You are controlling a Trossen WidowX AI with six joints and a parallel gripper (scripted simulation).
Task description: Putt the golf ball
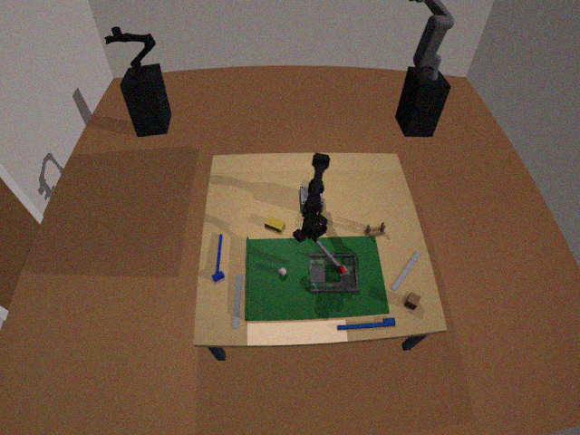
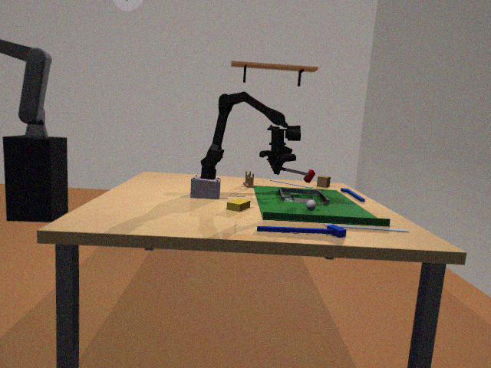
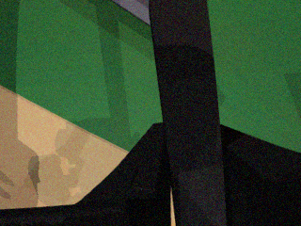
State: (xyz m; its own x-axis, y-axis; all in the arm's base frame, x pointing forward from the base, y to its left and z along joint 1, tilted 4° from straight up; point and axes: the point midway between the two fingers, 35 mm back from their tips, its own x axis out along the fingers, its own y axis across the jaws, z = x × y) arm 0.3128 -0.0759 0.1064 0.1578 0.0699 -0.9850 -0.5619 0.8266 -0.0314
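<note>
My gripper (image 1: 314, 239) (image 2: 276, 172) is shut on the red putter (image 1: 329, 256) (image 2: 295, 171) by the upper end of its grey shaft, above the back edge of the green mat (image 1: 266, 299) (image 2: 273, 211). The shaft slants out from the fingers, and its red head (image 1: 342, 269) (image 2: 309, 175) hangs in the air over the grey-walled frame (image 1: 357, 275) (image 2: 324, 198). The grey ramp (image 1: 317, 273) is at the frame's left side in the top view. The white golf ball (image 1: 282, 271) (image 2: 311, 205) rests on the mat, left of the ramp. Dark gripper parts fill much of the wrist view; the putter's head is not visible there.
A yellow block (image 1: 275, 223) (image 2: 238, 205) lies behind the mat. A small wooden stand (image 1: 374, 230) (image 2: 248, 182) is at the back right. Blue clubs (image 1: 218, 255) (image 1: 365, 325) lie left and in front. Pale strips (image 1: 237, 302) (image 1: 405, 270) flank the mat, with a brown cube (image 1: 411, 300) (image 2: 323, 181) at right.
</note>
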